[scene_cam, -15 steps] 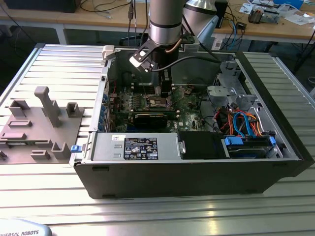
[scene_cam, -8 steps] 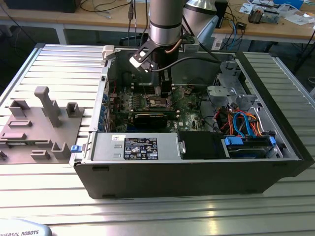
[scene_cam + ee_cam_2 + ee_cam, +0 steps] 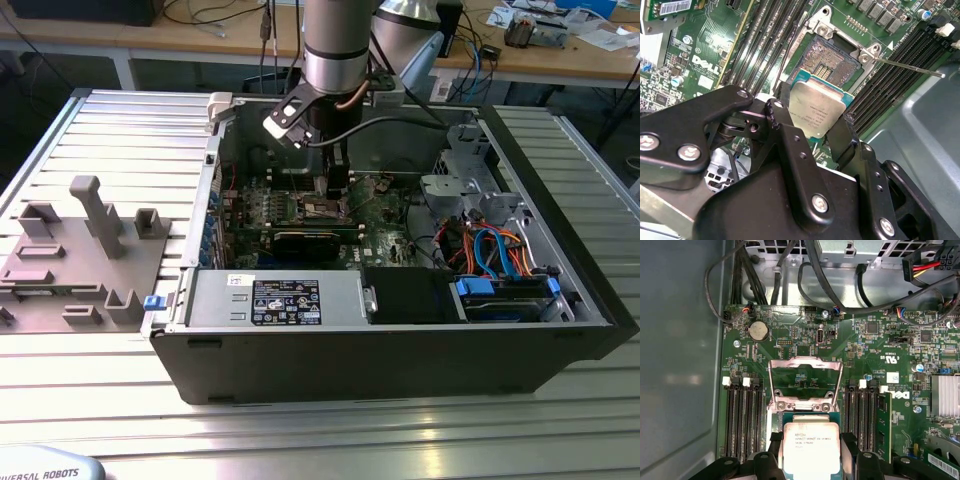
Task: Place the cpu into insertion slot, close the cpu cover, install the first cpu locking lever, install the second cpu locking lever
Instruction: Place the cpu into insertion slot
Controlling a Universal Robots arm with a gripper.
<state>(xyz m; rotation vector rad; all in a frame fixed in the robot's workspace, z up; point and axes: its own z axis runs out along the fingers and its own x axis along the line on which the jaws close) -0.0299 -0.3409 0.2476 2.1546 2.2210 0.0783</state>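
The black two-fingered gripper on the silver robot arm reached down into the open dark-grey computer case, which lay on a ribbed metal table. Its fingers were clamped on opposite edges of the small flat square cpu with the silver-grey metal top, which showed between them in both wrist views. The chip hung over the near part of the square insertion slot; the slot's dark pin field lay bare beyond it, and I could not tell whether chip and socket touched. In the first wrist view the thin silvery cpu cover, a frame plate with a square window, stood raised just past the chip, above the green motherboard. A thin silver locking lever angled out from the socket's corner across the long black memory slots. A grey moulded fixture tray sat beside the case at the exterior view's left.
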